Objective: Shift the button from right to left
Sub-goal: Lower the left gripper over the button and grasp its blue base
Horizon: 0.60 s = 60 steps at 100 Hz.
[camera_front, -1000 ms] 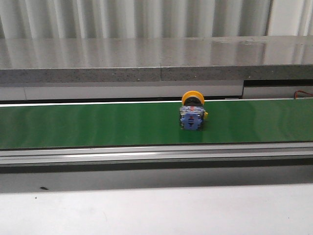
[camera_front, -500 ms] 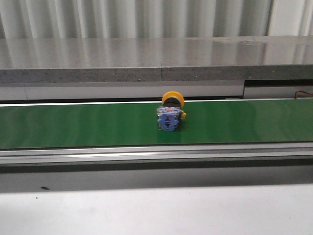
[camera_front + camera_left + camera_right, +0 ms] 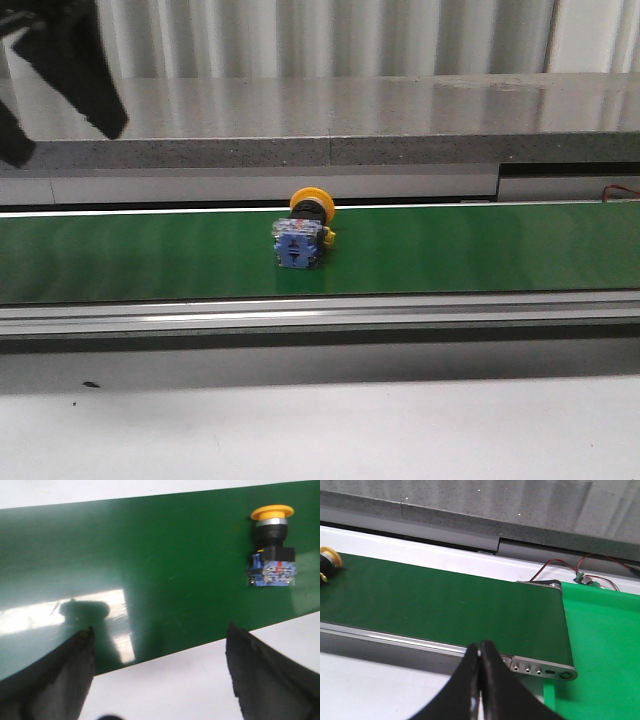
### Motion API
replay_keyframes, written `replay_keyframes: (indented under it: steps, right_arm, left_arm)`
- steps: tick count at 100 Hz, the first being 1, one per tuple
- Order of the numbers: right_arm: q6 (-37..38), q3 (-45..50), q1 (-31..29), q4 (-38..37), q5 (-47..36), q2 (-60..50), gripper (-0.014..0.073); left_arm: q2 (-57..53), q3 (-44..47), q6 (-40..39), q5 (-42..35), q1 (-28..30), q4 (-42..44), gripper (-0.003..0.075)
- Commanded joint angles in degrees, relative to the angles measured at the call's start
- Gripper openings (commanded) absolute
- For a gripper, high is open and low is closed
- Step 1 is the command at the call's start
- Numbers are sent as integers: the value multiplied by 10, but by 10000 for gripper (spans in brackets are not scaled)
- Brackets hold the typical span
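The button (image 3: 302,234) lies on its side on the green belt (image 3: 150,255). The left end effector (image 3: 160,675) hovers nearby, fingers spread apart; the right end effector (image 3: 480,680) is pressed together, holding nothing.

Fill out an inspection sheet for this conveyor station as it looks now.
Surface: long green conveyor belt in a metal frame, pale table in front; belt glossy, with a glare patch in the left wrist view.
Job's things: small push-button with yellow mushroom cap and blue block base lying on its side near mid-belt, untouched.
Clutter: nothing seen on the belt besides the button.
Grippers: left end effector open above the belt, button off to one side; right end effector shut, empty, near the belt's roller end.
Cables: red and black wires beyond the roller end.
Surroundings: grey stone ledge, corrugated wall behind.
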Motion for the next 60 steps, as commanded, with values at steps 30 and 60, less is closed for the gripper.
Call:
replay_keyframes:
  steps: [30,60]
  right_arm:
    - [-5,-14,-1,-2,-41,6,-68]
    - [-5,-14,-1,-2,-41,6,-68]
  left_arm:
    - [112,-140,-41,5,-90,7,510]
    - [175,-180,-54,30,-102,9,510]
